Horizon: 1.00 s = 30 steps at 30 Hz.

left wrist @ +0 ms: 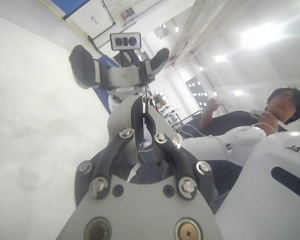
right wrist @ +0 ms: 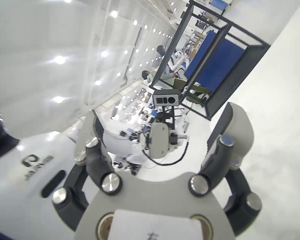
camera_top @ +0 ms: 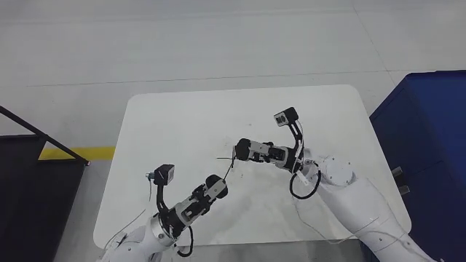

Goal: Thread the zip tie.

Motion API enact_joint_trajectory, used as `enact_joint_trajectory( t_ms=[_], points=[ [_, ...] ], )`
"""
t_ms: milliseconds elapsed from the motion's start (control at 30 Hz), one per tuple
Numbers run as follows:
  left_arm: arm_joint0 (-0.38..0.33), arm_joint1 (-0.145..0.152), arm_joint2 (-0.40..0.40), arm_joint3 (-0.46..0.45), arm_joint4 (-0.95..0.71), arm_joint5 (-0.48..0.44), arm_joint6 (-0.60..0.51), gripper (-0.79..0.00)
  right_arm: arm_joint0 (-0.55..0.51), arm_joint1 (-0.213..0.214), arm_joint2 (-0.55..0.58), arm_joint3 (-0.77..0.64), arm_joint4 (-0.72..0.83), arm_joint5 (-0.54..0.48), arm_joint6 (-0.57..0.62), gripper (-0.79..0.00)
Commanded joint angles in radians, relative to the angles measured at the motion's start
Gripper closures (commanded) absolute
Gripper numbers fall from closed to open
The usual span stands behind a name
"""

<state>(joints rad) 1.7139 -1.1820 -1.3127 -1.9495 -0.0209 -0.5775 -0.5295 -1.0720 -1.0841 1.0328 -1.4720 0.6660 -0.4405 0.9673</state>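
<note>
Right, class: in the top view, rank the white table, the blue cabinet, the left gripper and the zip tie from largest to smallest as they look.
1. white table
2. blue cabinet, partly cut off by the frame
3. left gripper
4. zip tie, a thin black strip

No readable word, number or sign stands on the white table (camera_top: 182, 116) or the blue cabinet (camera_top: 429, 131), and the white sticker (right wrist: 155, 223) on the grey metal plate (right wrist: 150, 191) bears a mark too small to read.
</note>
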Motion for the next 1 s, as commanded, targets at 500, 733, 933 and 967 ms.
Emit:
enact_joint_trajectory(
  t_ms=[500, 733, 933, 967],
  points=[
    [0.017, 0.021, -0.037, -0.083, -0.044, 0.172, -0.170, 0.000, -0.006, 0.007, -0.003, 0.039, 0.135, 0.319, 0.180, -0.785],
    [0.001, 0.033, -0.023, -0.094, -0.057, 0.348, -0.286, 0.000, -0.007, 0.009, -0.012, 0.027, 0.088, 0.343, 0.264, -0.323],
    [-0.036, 0.035, -0.012, -0.084, -0.103, 0.393, -0.294, 0.000, -0.017, 0.009, -0.006, 0.007, 0.114, 0.361, 0.320, -0.286],
    [-0.036, 0.035, -0.013, -0.084, -0.098, 0.397, -0.280, 0.000, -0.017, 0.010, -0.007, 0.004, 0.108, 0.364, 0.324, -0.289]
  ],
)
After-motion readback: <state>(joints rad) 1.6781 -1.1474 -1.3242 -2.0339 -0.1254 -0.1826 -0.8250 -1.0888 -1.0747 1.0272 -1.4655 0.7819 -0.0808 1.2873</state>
